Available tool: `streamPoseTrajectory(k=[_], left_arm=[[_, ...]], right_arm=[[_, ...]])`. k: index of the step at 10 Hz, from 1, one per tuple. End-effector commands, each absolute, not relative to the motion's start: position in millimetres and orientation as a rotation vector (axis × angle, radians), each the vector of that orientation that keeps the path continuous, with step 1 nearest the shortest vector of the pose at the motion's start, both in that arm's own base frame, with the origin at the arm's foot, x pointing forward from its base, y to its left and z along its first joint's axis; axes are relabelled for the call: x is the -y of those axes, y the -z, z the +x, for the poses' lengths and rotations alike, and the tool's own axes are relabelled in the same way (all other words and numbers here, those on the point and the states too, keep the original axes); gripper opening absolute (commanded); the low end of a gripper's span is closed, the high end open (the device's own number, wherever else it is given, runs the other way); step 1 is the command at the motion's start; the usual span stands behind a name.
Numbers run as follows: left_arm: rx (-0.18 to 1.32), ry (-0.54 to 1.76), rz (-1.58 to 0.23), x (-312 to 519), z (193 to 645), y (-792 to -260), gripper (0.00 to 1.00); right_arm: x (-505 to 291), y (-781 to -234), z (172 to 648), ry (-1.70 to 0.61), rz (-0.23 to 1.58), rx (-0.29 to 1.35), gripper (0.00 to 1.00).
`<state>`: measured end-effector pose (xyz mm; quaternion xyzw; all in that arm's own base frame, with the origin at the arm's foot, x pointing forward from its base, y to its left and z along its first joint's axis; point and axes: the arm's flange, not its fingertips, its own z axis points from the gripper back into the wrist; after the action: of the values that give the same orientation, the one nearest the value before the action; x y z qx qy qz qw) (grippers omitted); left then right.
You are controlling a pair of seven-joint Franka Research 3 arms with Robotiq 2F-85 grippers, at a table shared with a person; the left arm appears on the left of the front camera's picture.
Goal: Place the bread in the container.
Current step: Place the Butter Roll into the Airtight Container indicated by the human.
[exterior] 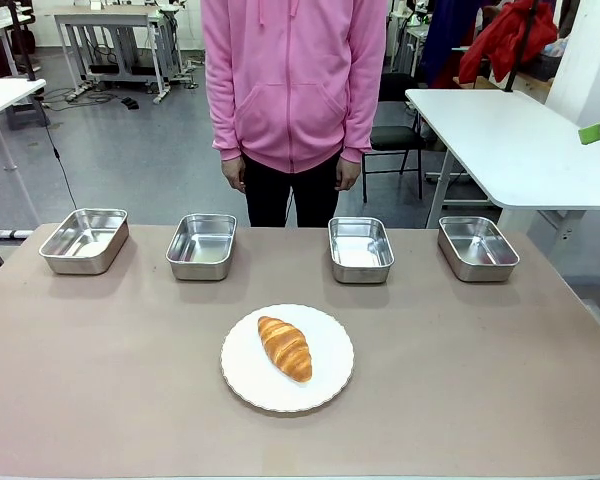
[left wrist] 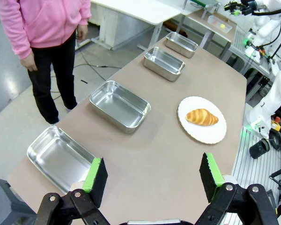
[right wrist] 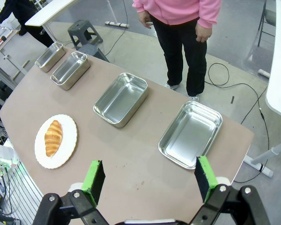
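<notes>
Bread [exterior: 285, 347] is sitting on the plate [exterior: 240, 385], well clear of both grippers.

Left gripper [left wrist: 152, 176] is hanging with its jaws spread wide, gripping nothing between the green pads [left wrist: 92, 174]. Right gripper [right wrist: 149, 177] is doing the same: black fingers and green pads [right wrist: 92, 177] wide apart, holding nothing. Both are hovering above the table [exterior: 100, 400], well apart from the plate.

In the left wrist view the bread [left wrist: 202, 116] is lying ahead of the fingers, out past the picture-right one. In the right wrist view the bread [right wrist: 53, 137] is lying ahead, out past the picture-left finger.

Bread is showing as a crescent croissant with a ridged, glossy golden-brown crust, darker along the middle. It is lying diagonally near the plate's centre. The plate is reading as round, white and flat.

Beyond the plate, toward the person [exterior: 293, 80], four look-alike pans are lining up in a row:
- leftmost pan [exterior: 80, 262] and second pan [exterior: 198, 270], sitting left of the plate
- third pan [exterior: 361, 274] and rightmost pan [exterior: 475, 272], sitting right of the plate

Each pan is shallow, rectangular, shiny stainless steel with rounded corners and a rolled rim. All four are showing bare floors.

Table top is looking matte tan. The person, wearing a pink hoodie, is standing beyond the pans from the plate, hands hanging at the sides.
</notes>
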<state>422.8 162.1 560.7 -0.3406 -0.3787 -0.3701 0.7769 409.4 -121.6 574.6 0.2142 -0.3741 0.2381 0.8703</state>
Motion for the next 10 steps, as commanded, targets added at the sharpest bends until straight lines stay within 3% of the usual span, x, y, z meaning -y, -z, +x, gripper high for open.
streamPoseTrajectory(k=[1, 10], left_arm=[[0.823, 0.807, -0.736, -162.3, 422.6, -560.5, 1.00], [0.823, 0.807, -0.736, -162.3, 422.6, -560.5, 1.00]], right_arm=[[121.2, -575.5, 410.8, -0.506, 0.465, 0.802, 1.00], [121.2, -575.5, 410.8, -0.506, 0.465, 0.802, 1.00]])
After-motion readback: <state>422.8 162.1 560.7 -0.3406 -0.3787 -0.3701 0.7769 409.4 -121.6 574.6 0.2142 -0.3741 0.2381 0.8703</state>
